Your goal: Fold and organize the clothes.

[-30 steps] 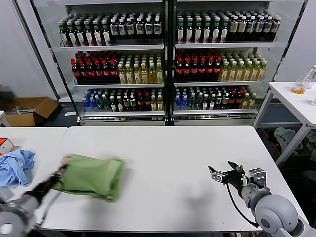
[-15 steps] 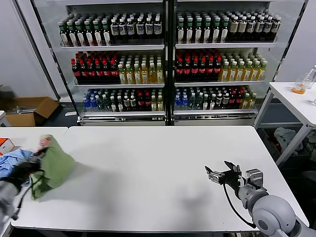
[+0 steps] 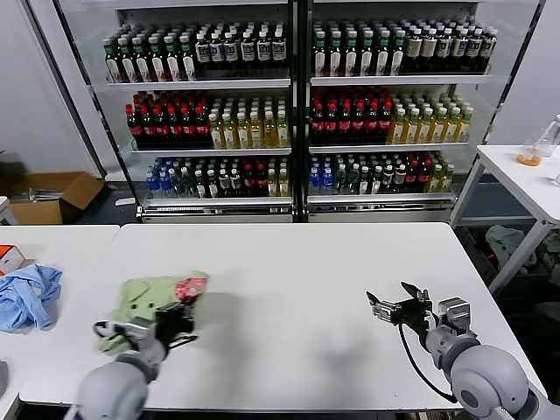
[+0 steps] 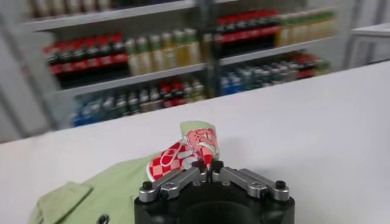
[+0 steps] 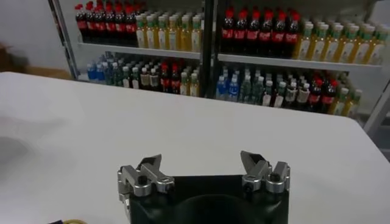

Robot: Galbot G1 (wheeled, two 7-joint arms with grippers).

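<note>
The light green shirt (image 3: 144, 297) is folded and held up at its right end over the white table (image 3: 289, 271) at the front left, its red-and-white graphic (image 3: 187, 288) turned up on its right side. My left gripper (image 3: 179, 308) is at that right side, shut on a fold of the printed fabric; in the left wrist view the gripper (image 4: 207, 165) pinches the red-and-white part (image 4: 186, 152), with green cloth (image 4: 97, 195) beside it. My right gripper (image 3: 395, 304) is open and empty above the table's front right; the right wrist view shows it (image 5: 201, 167) over bare table.
A light blue cloth (image 3: 28, 293) lies on the neighbouring table at far left, next to an orange-and-white box (image 3: 9, 257). Drink coolers (image 3: 289, 105) stand behind. Another white table (image 3: 525, 179) is at the right.
The left arm swung the shirt out to the far left by the blue cloth, then back; the shirt is now folded and still held, its held end raised off the table at front left. The right gripper barely moved.
</note>
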